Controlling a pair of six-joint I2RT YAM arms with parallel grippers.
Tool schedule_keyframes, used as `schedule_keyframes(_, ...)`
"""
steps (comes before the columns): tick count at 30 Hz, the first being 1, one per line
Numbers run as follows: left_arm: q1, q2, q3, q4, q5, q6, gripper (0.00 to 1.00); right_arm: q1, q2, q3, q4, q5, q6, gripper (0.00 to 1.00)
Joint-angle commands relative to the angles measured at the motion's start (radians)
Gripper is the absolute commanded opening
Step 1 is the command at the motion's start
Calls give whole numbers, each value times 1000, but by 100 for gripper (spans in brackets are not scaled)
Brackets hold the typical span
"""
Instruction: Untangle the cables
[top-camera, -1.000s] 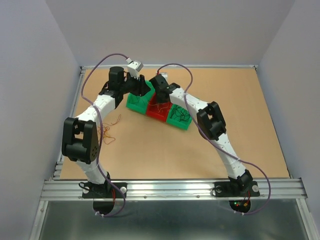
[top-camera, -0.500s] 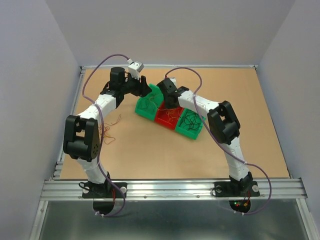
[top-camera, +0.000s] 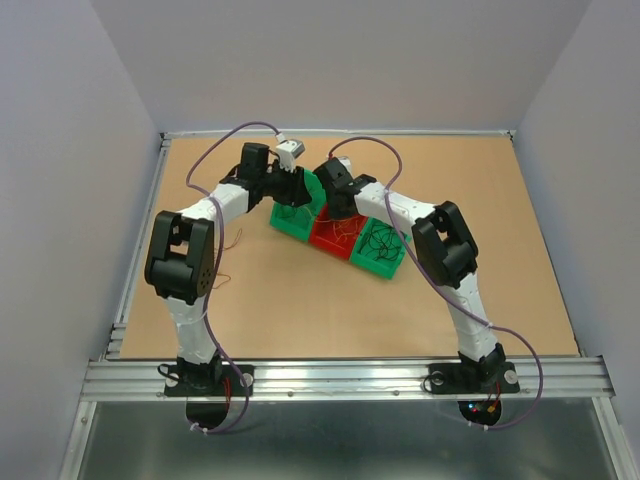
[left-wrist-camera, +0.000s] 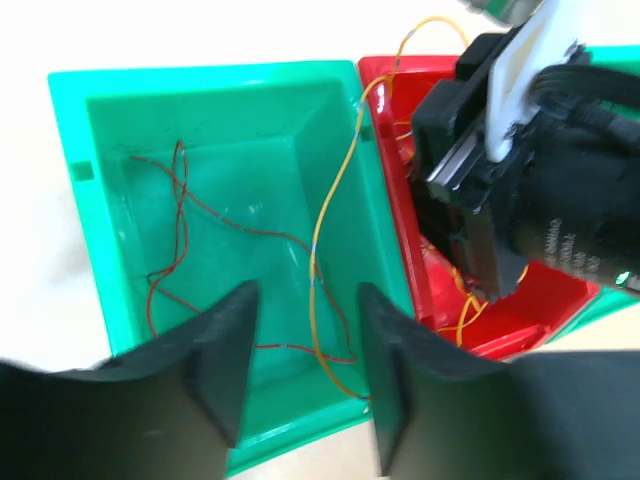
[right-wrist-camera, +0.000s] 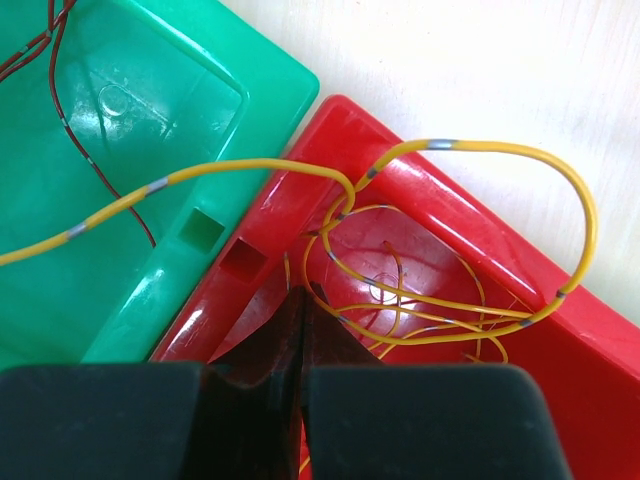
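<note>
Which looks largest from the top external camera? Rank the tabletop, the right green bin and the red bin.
1. tabletop.
2. right green bin and red bin: these look about alike, and the right arm hides part of the red bin, so they stay unranked.

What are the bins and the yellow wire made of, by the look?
Green bin: moulded plastic, glossy; highlights and rounded moulded corners.
Red bin: same glossy plastic, moulded slot in its wall.
Yellow wire: thin, springy strand, likely plastic-insulated; smooth sheen, grey bands; core not visible.
</note>
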Motion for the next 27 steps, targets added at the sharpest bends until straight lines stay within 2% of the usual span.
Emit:
schedule_keyframes(1, -24, -6, 58, -15, 31, 31, 41, -2, -2, 34, 37, 16, -12, 0)
schedule_keyframes(2, -24, -8, 56, -15, 37, 33, 22, -4, -7, 34, 38, 19, -11, 1)
schedule_keyframes(5, -27, -35, 41, 2, 37, 53, 1, -4, -28, 22, 75, 27, -11, 1)
schedule_keyframes(10, -48, -129, -59, 115, -6, 59, 0, -21, -180, -139, 271, 4, 11, 1)
schedule_keyframes(13, -65, -166, -109, 173, -47, 67, 0, -39, -257, -215, 334, 16, 44, 2)
schedule_keyframes(16, -112, -193, -157, 220, -115, 74, 0, -48, -323, -293, 423, 74, 77, 5)
schedule_keyframes(18, -135, -207, -181, 244, -147, 81, 0, -56, -360, -338, 475, 56, 81, 6)
schedule_keyframes(21, -180, -219, -204, 263, -208, 88, 0, -65, -412, -400, 546, -27, 80, 13)
schedule_keyframes(23, -198, -223, -209, 267, -273, 99, 0, -70, -426, -413, 552, -30, 78, 20)
schedule_keyframes(25, -211, -223, -221, 280, -281, 101, 0, -71, -436, -426, 554, -19, 80, 20)
schedule_keyframes(27, -227, -213, -224, 284, -310, 101, 0, -75, -464, -450, 589, -1, 80, 25)
